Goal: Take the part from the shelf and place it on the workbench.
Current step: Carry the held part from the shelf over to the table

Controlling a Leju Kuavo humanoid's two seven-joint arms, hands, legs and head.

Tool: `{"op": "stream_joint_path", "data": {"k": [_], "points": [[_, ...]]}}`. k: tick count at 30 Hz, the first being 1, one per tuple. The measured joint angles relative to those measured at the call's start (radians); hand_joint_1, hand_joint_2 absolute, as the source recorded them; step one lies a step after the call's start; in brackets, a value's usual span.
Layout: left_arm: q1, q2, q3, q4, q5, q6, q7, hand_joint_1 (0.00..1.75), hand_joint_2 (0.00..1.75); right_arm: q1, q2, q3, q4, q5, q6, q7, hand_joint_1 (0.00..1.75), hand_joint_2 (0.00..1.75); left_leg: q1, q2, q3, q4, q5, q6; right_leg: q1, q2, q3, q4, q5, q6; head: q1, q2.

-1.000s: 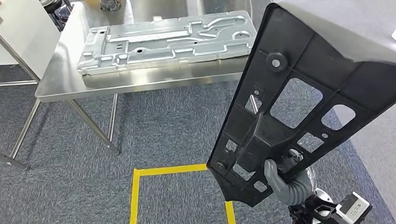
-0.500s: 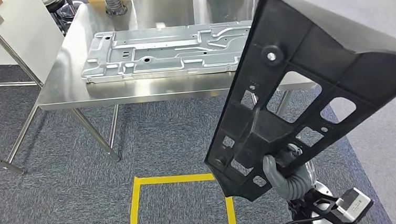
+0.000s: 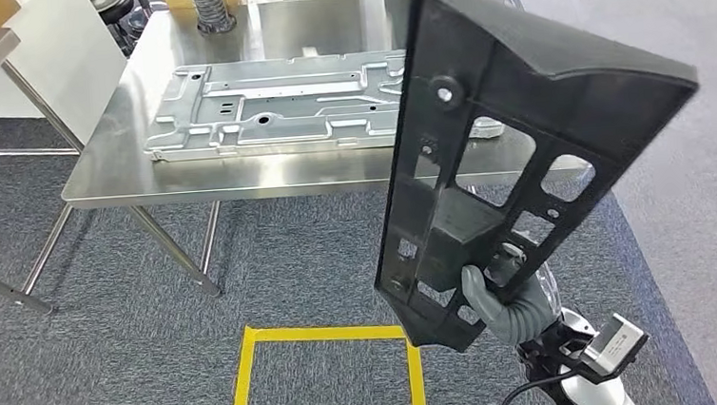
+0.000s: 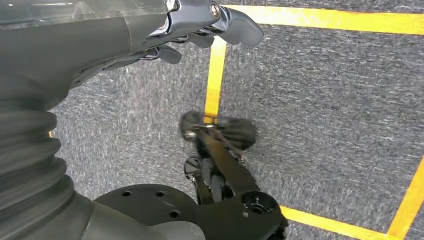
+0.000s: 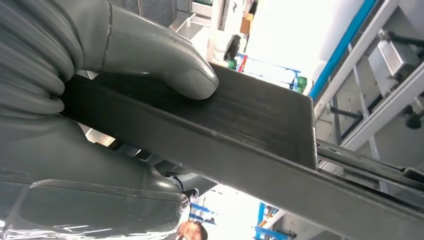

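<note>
Near workbench (image 3: 239,177) edge, hand-held part (image 3: 484,146)

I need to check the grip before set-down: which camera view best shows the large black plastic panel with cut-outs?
The head view: it shows the large black plastic panel almost whole, upright, gripped at its lower end by the right hand. The right wrist view shows just an edge of it under the thumb. The left wrist view looks down at carpet.

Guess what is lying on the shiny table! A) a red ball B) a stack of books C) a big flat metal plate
C: a stamped metal plate lies flat on the steel table, while the right hand holds the black part.
</note>
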Motion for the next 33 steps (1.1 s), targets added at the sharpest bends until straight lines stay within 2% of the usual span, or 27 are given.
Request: {"op": "stream_joint_path", "data": {"k": [1,2,3,4,5,8,9,10,12,13,14,15,16,17,18,20,22,24,25,27,28,29,30,32,33], "points": [[0.001,0.0,0.0,0.0,0.0,-0.001,0.0,0.0,1.75,-0.003,0.001,0.001,0.0,0.002,0.001,0.0,1.75,1.75,-0.001,0.001,0.019,-0.069,0.053,0.005,0.0,0.0,0.011,0.0,-0.008,0.002,0.0,0.0],[0.001,0.001,0.0,0.0,0.0,-0.002,0.0,0.0,1.75,-0.007,0.002,0.001,0.0,0.002,0.001,0.0,1.75,1.75,-0.003,0.002,0.038,-0.132,0.087,0.01,0.001,0.0,0.021,0.0,-0.016,0.006,0.0,0.0],[0.0,0.002,-0.001,0.0,0.001,-0.003,0.0,0.0,1.75,-0.011,0.003,0.002,0.0,0.003,0.001,0.001,1.75,1.75,-0.006,0.003,0.053,-0.178,0.103,0.015,0.003,0.0,0.027,-0.001,-0.023,0.011,-0.001,0.0],[-0.001,0.002,-0.001,0.0,0.002,-0.003,0.0,0.0,1.75,-0.014,0.004,0.002,0.0,0.003,0.0,0.001,1.75,1.75,-0.009,0.004,0.061,-0.204,0.108,0.021,0.004,0.0,0.033,-0.002,-0.028,0.018,-0.002,0.0],[-0.001,0.003,-0.001,0.0,0.004,-0.003,0.0,0.0,1.75,-0.016,0.006,0.002,0.0,0.003,0.0,0.002,1.75,1.75,-0.011,0.004,0.064,-0.21,0.1,0.026,0.005,0.0,0.037,0.0,-0.029,0.024,-0.002,0.0],[0.0,0.003,-0.002,0.0,0.01,-0.002,-0.001,0.0,1.75,-0.019,0.009,0.002,-0.002,0.005,0.001,0.003,1.75,1.75,-0.008,0.001,0.086,-0.222,0.103,0.043,0.004,0.0,0.037,0.029,-0.04,0.039,-0.001,0.0],[-0.001,0.003,-0.002,0.0,0.012,-0.001,-0.002,0.0,1.75,-0.021,0.01,0.002,-0.002,0.005,0.002,0.002,1.75,1.75,-0.007,0.0,0.093,-0.225,0.101,0.049,0.003,-0.001,0.02,0.064,-0.055,0.042,0.0,0.0],[-0.002,0.003,-0.002,0.0,0.013,0.0,-0.003,0.0,1.75,-0.023,0.011,0.002,-0.002,0.005,0.005,0.0,1.75,1.75,-0.007,0.0,0.098,-0.228,0.098,0.054,0.002,-0.001,-0.012,0.121,-0.079,0.044,0.002,0.0],[-0.003,0.003,-0.002,0.0,0.017,0.002,-0.005,0.0,1.75,-0.026,0.015,0.002,-0.001,0.004,0.01,-0.002,1.75,1.75,-0.01,-0.001,0.104,-0.228,0.09,0.06,0.002,-0.001,-0.098,0.249,-0.127,0.048,0.003,0.0],[-0.002,0.003,-0.002,0.0,0.019,0.003,-0.006,0.0,1.75,-0.026,0.017,0.002,0.0,0.003,0.013,-0.004,1.75,1.75,-0.012,-0.002,0.109,-0.228,0.085,0.062,0.002,-0.001,-0.13,0.285,-0.133,0.048,0.003,0.0],[-0.001,0.003,-0.002,0.0,0.02,0.003,-0.008,0.0,1.75,-0.027,0.019,0.002,0.0,0.002,0.014,-0.006,1.75,1.75,-0.014,-0.003,0.115,-0.228,0.08,0.062,0.002,-0.001,-0.144,0.285,-0.118,0.046,0.003,0.0],[-0.001,0.003,-0.003,0.0,0.021,0.003,-0.01,0.0,1.75,-0.027,0.021,0.003,0.001,0.001,0.014,-0.008,1.75,1.75,-0.016,-0.005,0.124,-0.228,0.074,0.062,0.004,-0.001,-0.139,0.245,-0.081,0.042,0.003,0.0],[-0.001,0.003,-0.003,0.0,0.021,0.003,-0.011,0.0,1.75,-0.028,0.023,0.003,0.001,0.0,0.014,-0.011,1.75,1.75,-0.018,-0.006,0.134,-0.228,0.067,0.061,0.006,-0.001,-0.119,0.18,-0.032,0.035,0.003,0.0],[-0.001,0.002,-0.003,0.0,0.021,0.003,-0.012,0.0,1.75,-0.029,0.025,0.003,0.001,0.0,0.013,-0.015,1.75,1.75,-0.02,-0.008,0.144,-0.228,0.061,0.058,0.011,-0.002,-0.097,0.113,0.005,0.027,0.002,0.0],[-0.002,0.001,-0.004,0.0,0.021,0.002,-0.013,0.0,1.75,-0.031,0.027,0.003,0.001,0.0,0.012,-0.02,1.75,1.75,-0.021,-0.009,0.15,-0.228,0.055,0.055,0.016,-0.001,-0.078,0.059,0.022,0.02,0.001,0.0],[-0.004,0.0,-0.006,0.0,0.021,0.001,-0.014,0.0,1.75,-0.032,0.031,0.002,-0.001,0.002,0.003,-0.034,1.75,1.75,-0.021,-0.009,0.155,-0.228,0.049,0.044,0.023,0.0,-0.063,0.015,0.021,0.009,-0.003,0.0],[-0.004,0.001,-0.008,0.001,0.02,-0.002,-0.016,0.0,1.75,-0.028,0.036,-0.002,-0.007,0.005,-0.012,-0.053,1.75,1.75,-0.022,-0.008,0.162,-0.221,0.047,0.031,0.019,0.001,-0.047,0.0,0.029,0.0,-0.003,0.0],[-0.005,0.003,-0.012,0.001,0.019,-0.003,-0.017,0.0,1.75,-0.025,0.043,-0.005,-0.016,0.006,-0.023,-0.07,1.75,1.75,-0.021,-0.005,0.154,-0.181,0.024,0.021,0.013,-0.001,-0.024,-0.01,0.031,-0.009,-0.009,0.0],[-0.007,0.004,-0.015,0.001,0.019,-0.004,-0.017,0.0,1.75,-0.023,0.047,-0.006,-0.02,0.005,-0.025,-0.074,1.75,1.75,-0.018,-0.003,0.129,-0.134,0.0,0.017,0.011,-0.002,-0.014,-0.012,0.029,-0.01,-0.012,0.0],[-0.009,0.004,-0.022,0.001,0.018,-0.003,-0.016,0.0,1.75,-0.018,0.053,-0.006,-0.024,0.0,-0.026,-0.077,1.75,1.75,-0.011,0.0,0.054,-0.011,-0.049,0.009,0.01,0.0,-0.004,-0.013,0.019,-0.012,-0.017,0.0],[-0.008,0.004,-0.025,0.001,0.018,-0.003,-0.014,0.0,1.75,-0.013,0.055,-0.007,-0.025,-0.004,-0.025,-0.079,1.75,1.75,-0.007,0.0,0.021,0.033,-0.059,0.004,0.01,0.003,0.001,-0.013,0.013,-0.01,-0.017,0.0],[-0.006,0.004,-0.028,0.001,0.018,-0.002,-0.013,0.0,1.75,-0.006,0.056,-0.007,-0.024,-0.008,-0.025,-0.084,1.75,1.75,-0.003,0.001,0.003,0.042,-0.05,0.0,0.009,0.008,0.008,-0.013,0.007,-0.008,-0.017,0.0],[-0.004,0.005,-0.03,0.001,0.017,0.0,-0.012,0.0,1.75,0.001,0.058,-0.008,-0.024,-0.013,-0.024,-0.09,1.75,1.75,0.001,0.001,0.005,0.014,-0.02,-0.005,0.007,0.013,0.017,-0.012,0.0,-0.004,-0.018,0.0],[-0.002,0.009,-0.033,0.001,0.017,0.001,-0.013,0.0,1.75,0.01,0.06,-0.01,-0.025,-0.021,-0.024,-0.106,1.75,1.75,0.008,-0.004,0.045,-0.115,0.068,-0.014,0.002,0.022,0.039,-0.012,-0.016,0.006,-0.018,0.0],[-0.001,0.011,-0.035,0.001,0.017,0.002,-0.014,0.0,1.75,0.012,0.06,-0.011,-0.026,-0.025,-0.024,-0.114,1.75,1.75,0.008,-0.008,0.062,-0.169,0.087,-0.013,0.0,0.027,0.046,-0.012,-0.023,0.012,-0.019,0.0]]}}
